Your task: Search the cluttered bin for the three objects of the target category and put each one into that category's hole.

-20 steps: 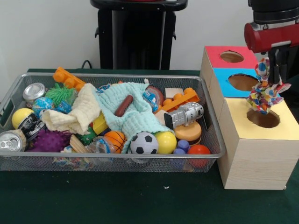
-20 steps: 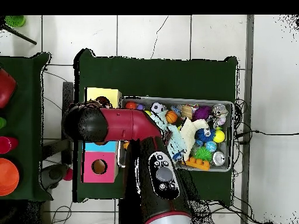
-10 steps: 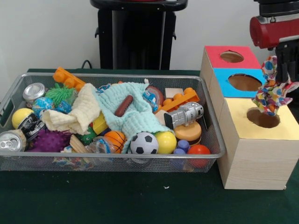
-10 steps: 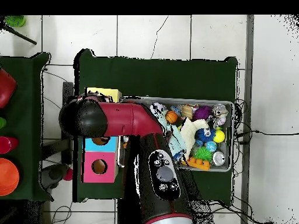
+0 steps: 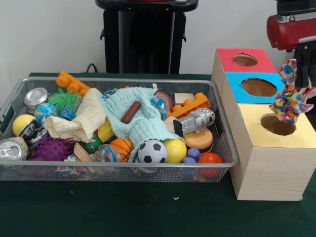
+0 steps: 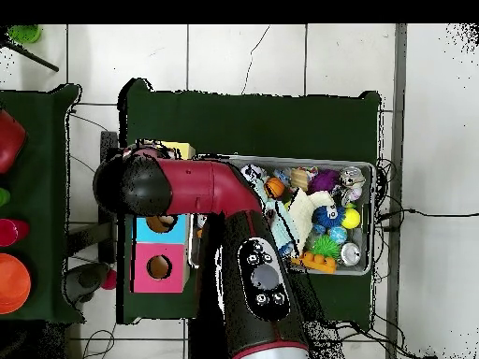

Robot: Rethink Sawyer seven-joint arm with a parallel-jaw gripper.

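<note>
The gripper (image 5: 299, 74) hangs at the right edge of the front view, above the wooden box (image 5: 269, 163), and a multicoloured patterned cloth (image 5: 290, 96) dangles from it; the black fingers (image 5: 307, 61) appear clamped on the upper part of the cloth. The cloth's lower end hangs just over the round hole in the yellow section (image 5: 256, 126), without clearly entering it. Behind the yellow section sit the blue section (image 5: 237, 81) and the red section (image 5: 228, 55), each with 1 round hole on top. To the left of the box stands the wire mesh bin (image 5: 224, 148), still crowded: a pale green cloth (image 5: 143, 123) with a brown sausage-shaped toy (image 5: 131, 112) lying on it, a cream cloth (image 5: 81, 121), a small soccer ball (image 5: 152, 151), a yellow ball (image 5: 175, 150), 2 drink cans (image 5: 35, 97) at the left end, a purple spiky ball (image 5: 52, 148) and an orange brick (image 5: 192, 105). In the overhead view the red arm (image 6: 201, 192) covers most of the yellow section, leaving the blue and red sections showing.
</note>
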